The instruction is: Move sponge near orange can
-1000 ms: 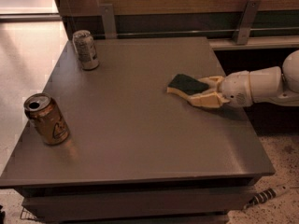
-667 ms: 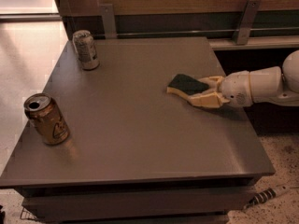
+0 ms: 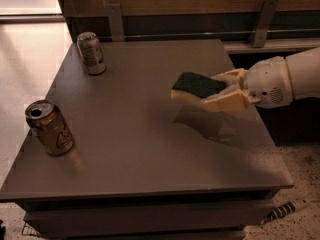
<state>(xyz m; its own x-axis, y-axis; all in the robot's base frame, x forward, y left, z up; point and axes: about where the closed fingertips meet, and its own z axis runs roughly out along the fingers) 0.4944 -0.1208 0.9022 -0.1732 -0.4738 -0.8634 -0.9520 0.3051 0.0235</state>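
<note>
The sponge [image 3: 196, 86], dark green on top with a pale yellow layer beneath, is held in my gripper [image 3: 216, 91] at the right side of the grey table [image 3: 140, 149]. It hangs above the tabletop and casts a shadow below it. The gripper's pale fingers [image 3: 227, 100] are shut on the sponge's right end, one at the back and one at the front. The orange can [image 3: 49, 127] stands upright near the table's front left corner, far to the left of the sponge.
A silver-grey can [image 3: 91, 53] with dark print stands at the table's back left. A wooden wall with metal brackets [image 3: 115, 21] runs behind the table. The white arm [image 3: 290, 76] reaches in from the right edge.
The gripper has lifted the sponge off the tabletop; a shadow now lies beneath it. Both cans stand as before.
</note>
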